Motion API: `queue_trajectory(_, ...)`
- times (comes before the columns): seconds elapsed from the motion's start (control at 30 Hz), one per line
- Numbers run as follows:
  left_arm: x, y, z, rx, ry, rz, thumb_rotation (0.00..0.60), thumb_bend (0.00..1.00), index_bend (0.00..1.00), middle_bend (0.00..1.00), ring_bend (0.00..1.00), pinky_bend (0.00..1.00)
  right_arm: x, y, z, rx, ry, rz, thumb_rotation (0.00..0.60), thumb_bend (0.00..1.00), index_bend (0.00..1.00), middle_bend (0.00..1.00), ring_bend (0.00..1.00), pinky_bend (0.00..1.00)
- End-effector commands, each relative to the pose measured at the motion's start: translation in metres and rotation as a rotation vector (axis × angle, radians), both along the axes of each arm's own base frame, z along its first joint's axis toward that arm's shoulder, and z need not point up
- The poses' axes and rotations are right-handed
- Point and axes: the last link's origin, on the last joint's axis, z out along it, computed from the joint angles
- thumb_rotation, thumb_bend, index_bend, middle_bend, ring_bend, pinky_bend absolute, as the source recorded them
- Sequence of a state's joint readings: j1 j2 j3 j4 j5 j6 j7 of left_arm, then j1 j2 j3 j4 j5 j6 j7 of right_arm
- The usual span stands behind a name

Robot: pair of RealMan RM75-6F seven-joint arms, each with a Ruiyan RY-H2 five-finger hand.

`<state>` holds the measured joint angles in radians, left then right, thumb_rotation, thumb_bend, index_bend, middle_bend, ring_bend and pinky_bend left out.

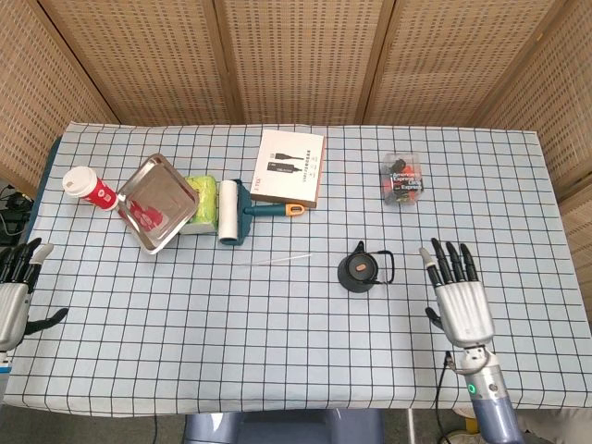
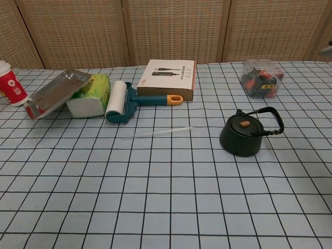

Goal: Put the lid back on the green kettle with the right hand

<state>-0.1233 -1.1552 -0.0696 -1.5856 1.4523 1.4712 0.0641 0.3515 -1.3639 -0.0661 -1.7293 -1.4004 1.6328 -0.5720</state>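
a staged robot test space: woven rattan screens (image 1: 296, 60) wall in a table (image 2: 166, 207) under a blue checked cloth, strewn with unrelated household odds and ends.

Bright, even light; sharp focus
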Motion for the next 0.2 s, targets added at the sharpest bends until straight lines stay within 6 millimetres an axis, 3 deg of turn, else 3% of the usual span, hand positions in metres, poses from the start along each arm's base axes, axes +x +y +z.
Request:
queue_trajectory(0.03,0.002,-0.001,-0.004,-0.003,0.012,-0.012,0.6,0.03,0.0,0.0,0.0,0.0,-0.027,0.022,0.015,-0.019,0.004,-0.03,0.6,0.17,0.05,0.0,0.0,0.0)
queue_trajectory(0.2,0.003,-0.003,-0.007,-0.005,0.018,-0.024,0.6,0.03,0.0,0.0,0.0,0.0,-0.046,0.037,0.021,-0.044,0.0,-0.056,0.6,0.16,0.05,0.0,0.0,0.0)
